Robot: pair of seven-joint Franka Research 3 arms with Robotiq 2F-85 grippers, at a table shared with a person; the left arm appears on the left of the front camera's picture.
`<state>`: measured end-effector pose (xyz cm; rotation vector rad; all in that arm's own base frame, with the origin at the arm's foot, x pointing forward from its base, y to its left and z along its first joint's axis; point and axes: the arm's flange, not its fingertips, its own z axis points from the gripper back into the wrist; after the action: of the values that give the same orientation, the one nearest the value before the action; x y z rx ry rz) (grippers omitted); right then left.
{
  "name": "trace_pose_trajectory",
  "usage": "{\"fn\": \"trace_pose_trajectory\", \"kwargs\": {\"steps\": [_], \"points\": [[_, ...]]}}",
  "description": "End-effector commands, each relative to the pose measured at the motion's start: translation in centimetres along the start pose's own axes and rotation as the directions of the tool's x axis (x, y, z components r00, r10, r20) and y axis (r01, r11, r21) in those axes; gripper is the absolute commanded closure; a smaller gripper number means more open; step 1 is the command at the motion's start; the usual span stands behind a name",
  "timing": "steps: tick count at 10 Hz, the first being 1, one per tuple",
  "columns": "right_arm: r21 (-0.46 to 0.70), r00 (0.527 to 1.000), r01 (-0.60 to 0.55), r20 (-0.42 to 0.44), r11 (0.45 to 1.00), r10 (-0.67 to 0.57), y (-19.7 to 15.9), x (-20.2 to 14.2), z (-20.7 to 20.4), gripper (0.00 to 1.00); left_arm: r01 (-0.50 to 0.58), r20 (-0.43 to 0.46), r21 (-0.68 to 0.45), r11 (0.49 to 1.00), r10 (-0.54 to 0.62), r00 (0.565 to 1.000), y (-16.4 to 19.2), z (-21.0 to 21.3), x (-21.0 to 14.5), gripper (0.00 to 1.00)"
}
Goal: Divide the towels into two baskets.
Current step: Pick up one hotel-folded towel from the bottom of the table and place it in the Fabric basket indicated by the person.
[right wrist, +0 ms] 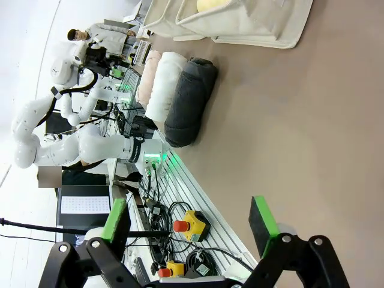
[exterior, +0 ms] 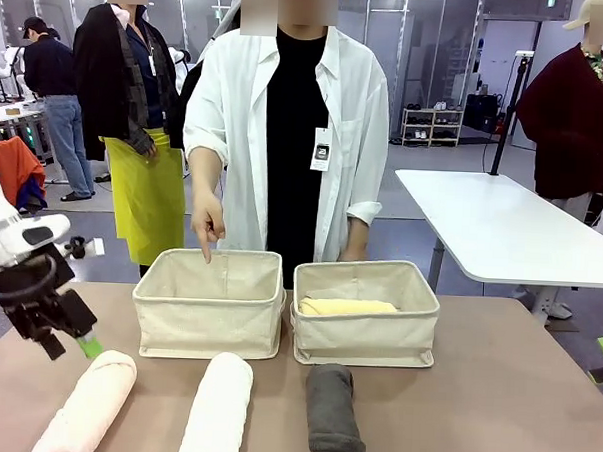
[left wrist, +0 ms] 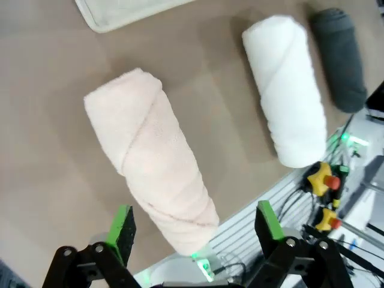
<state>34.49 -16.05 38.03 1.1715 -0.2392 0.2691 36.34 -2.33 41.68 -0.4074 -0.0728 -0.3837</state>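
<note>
The robot's left hand (exterior: 71, 348) is hanging over the peach towel (left wrist: 153, 162) with its fingers spread wide and holding nothing. The towel is lying on the surface (exterior: 494, 395), one end showing between the green pads. To that hand's right, the white towel (exterior: 216, 407) and grey towel (exterior: 333, 413) are lying side by side. Ahead of it, a person's finger (exterior: 206, 252) is pointing into the left basket (exterior: 207, 322). The yellow towel (exterior: 346, 307) is resting in the right basket (exterior: 367, 339). The right hand (right wrist: 189, 219) is hovering wide and empty, with the grey towel well ahead of it.
</note>
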Motion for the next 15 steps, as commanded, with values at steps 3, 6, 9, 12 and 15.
{"fn": "trace_pose_trajectory", "kwargs": {"steps": [3, 6, 9, 12, 15], "points": [[-0.012, 1.000, 0.005, 0.011, 1.000, -0.005, 0.3, -0.2, -0.2, 0.00, -0.094, 0.035, 0.094, 0.991, 0.091, 0.995, 0.2, -5.1, -2.4, 0.00], [-0.012, 1.000, 0.005, 0.011, 1.000, -0.005, 0.3, -0.2, -0.2, 0.00, -0.093, 0.017, 0.149, 0.984, 0.091, 0.996, 0.3, -6.5, -2.9, 0.00], [-0.012, 1.000, 0.005, 0.011, 1.000, -0.005, 0.3, -0.2, -0.2, 0.00, -0.098, -0.063, 0.091, 0.991, 0.104, 0.993, 1.1, -8.2, -3.1, 0.00], [-0.012, 1.000, 0.005, 0.011, 1.000, -0.005, 0.3, -0.2, -0.2, 0.00, -0.089, -0.100, 0.118, 0.989, 0.101, 0.990, 1.5, -10.1, -3.4, 0.00], [-0.012, 1.000, 0.005, 0.011, 1.000, -0.005, 0.3, -0.2, -0.2, 0.00, -0.089, -0.123, 0.103, 0.991, 0.102, 0.987, 1.5, -11.0, -3.6, 0.00]]}}
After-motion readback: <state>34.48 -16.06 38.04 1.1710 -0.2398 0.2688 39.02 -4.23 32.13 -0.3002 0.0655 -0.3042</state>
